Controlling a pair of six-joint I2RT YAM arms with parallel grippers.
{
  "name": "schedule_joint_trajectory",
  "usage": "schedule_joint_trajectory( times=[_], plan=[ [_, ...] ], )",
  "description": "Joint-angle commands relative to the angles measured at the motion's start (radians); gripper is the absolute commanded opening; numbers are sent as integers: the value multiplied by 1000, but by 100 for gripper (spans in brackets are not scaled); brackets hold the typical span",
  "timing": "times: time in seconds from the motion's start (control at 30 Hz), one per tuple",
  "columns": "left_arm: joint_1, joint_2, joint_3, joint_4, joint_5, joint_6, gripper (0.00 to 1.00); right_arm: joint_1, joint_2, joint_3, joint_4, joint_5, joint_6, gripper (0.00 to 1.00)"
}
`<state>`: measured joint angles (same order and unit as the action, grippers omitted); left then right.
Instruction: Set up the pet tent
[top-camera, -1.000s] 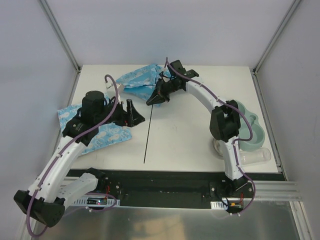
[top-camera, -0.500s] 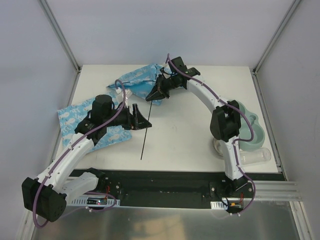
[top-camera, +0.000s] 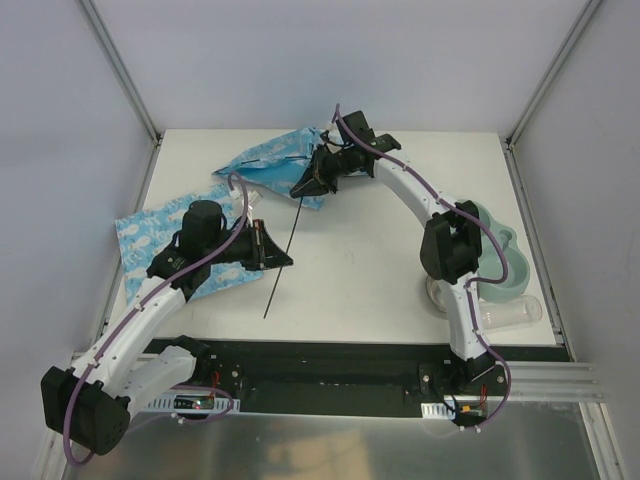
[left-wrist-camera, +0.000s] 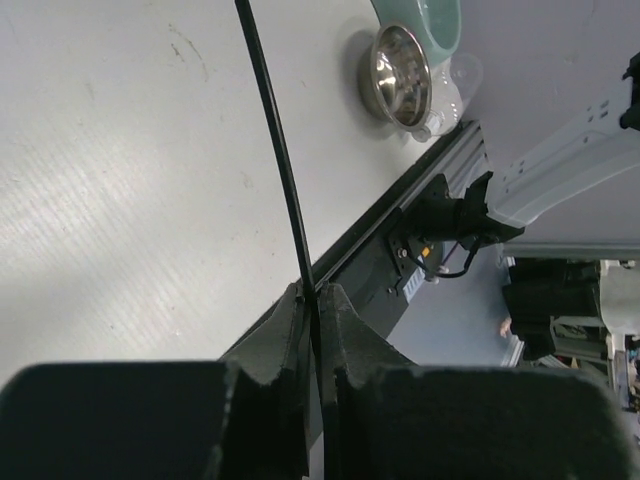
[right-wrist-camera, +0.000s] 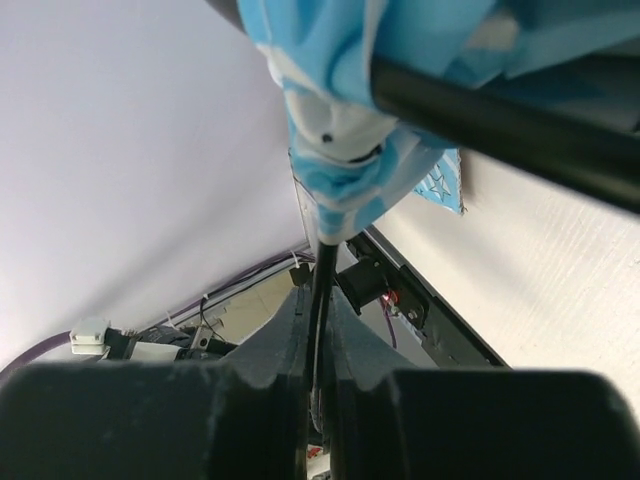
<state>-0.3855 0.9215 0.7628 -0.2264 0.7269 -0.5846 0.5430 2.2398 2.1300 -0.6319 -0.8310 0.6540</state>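
The pet tent lies as crumpled blue cloud-print fabric at the back of the table, and its cloth fills the top of the right wrist view. A thin black pole runs from the fabric down toward the near edge. My right gripper is shut on this pole just below the fabric's sleeve end. My left gripper is shut on the same pole lower down, above the bare table. A second black pole crosses the fabric.
A flat blue cloud-print mat lies at the left under my left arm. At the right edge are a teal double bowl, a steel bowl and a clear plastic cup. Frame posts stand at the back corners.
My left gripper moved right onto the pole and closed on it. The pole's lower end swung left. The tent fabric stayed nearly where it was.
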Motion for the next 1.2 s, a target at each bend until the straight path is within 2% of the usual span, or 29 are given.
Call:
schedule_joint_trajectory(
  times=[0.0,0.1,0.2,0.37,0.5,0.7,0.93,1.07,1.17],
  plan=[
    [-12,-47,45,44,-64,29,0,-31,-65,-11,138,154,-2,18],
    [-12,-15,99,45,-145,2,0,-29,-104,-60,185,153,22,43],
    [-12,19,153,45,-205,-17,0,-28,-150,-108,228,144,59,58],
    [-12,69,204,47,-291,-41,0,-26,-226,-191,279,119,105,68],
    [-12,106,236,67,-333,-60,0,-21,-331,-347,377,122,136,74],
    [-13,155,256,107,-337,-87,0,12,-488,-476,428,202,109,74],
    [-16,204,279,156,-323,-101,0,150,-617,-599,446,495,-14,68],
    [-18,209,282,164,-308,-97,0,207,-620,-627,471,630,-22,54],
    [-18,197,274,165,-308,-95,0,228,-615,-630,477,705,-27,36]
  ],
)
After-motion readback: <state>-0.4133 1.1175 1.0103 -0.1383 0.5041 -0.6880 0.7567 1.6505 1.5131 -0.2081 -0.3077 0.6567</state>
